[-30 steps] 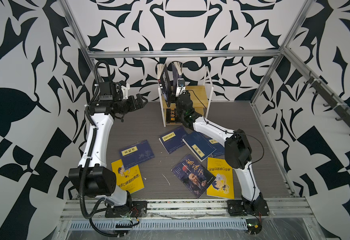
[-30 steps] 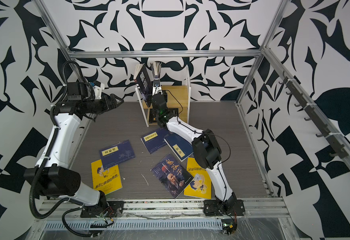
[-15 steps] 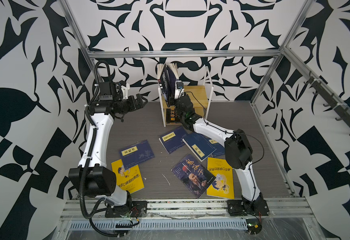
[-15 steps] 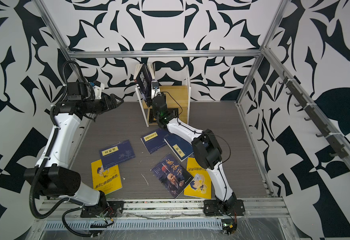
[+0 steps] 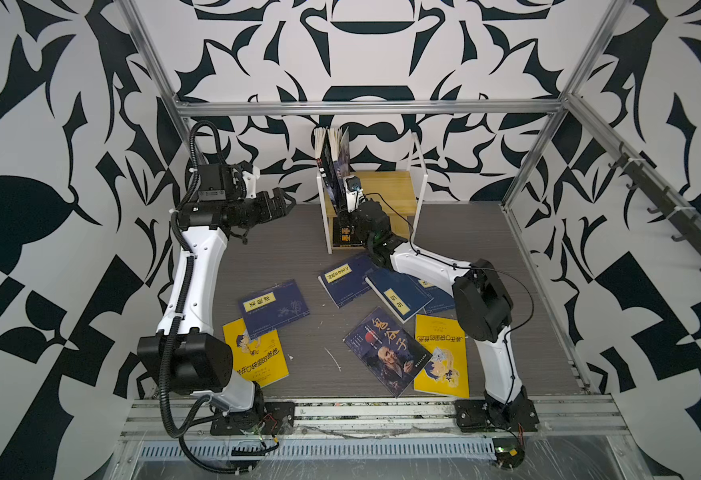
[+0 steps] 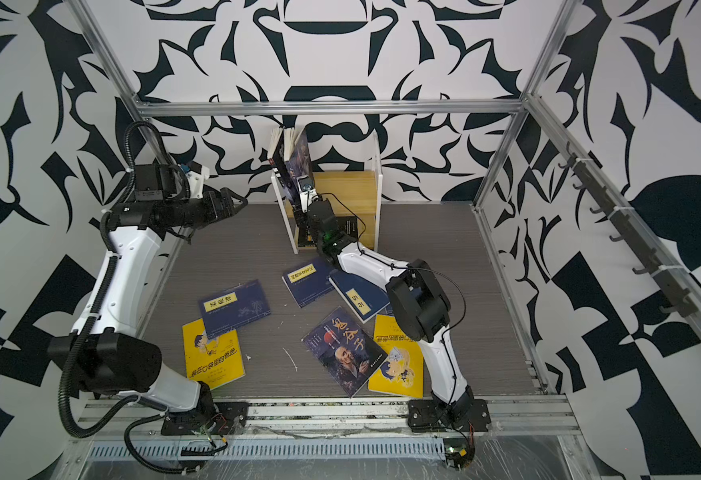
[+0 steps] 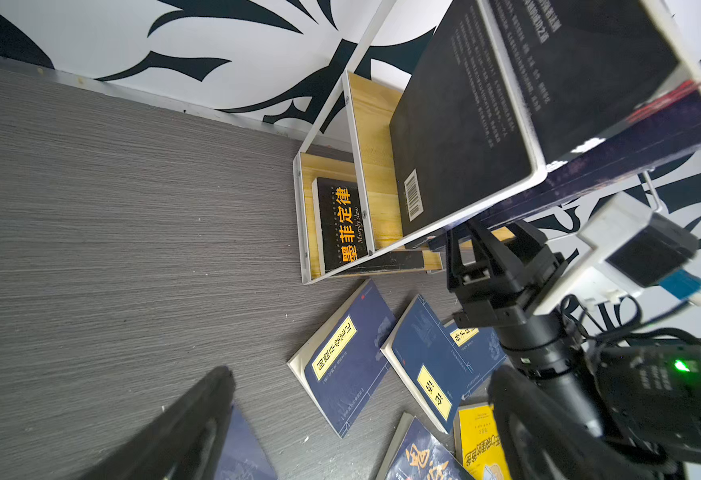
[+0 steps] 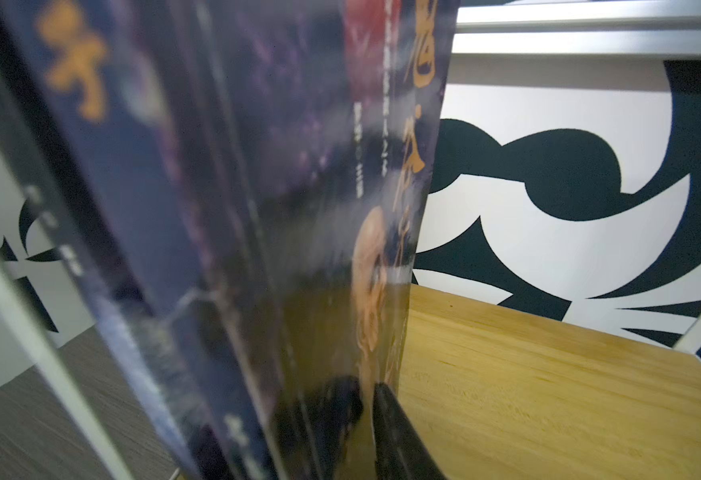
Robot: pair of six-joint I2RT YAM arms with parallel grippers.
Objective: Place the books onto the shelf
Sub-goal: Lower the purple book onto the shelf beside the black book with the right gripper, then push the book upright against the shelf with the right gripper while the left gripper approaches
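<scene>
Now right gripper point(image 7: 488, 232) has parted its jaws off the portrait book point(image 6: 298, 160), leaving it leaning at the left end of the shelf point(image 5: 386, 187) top board; remaining books point(image 5: 276, 307) lie on the bench point(image 5: 485, 232), left gripper point(image 5: 284, 204) spread wide, empty.
</scene>
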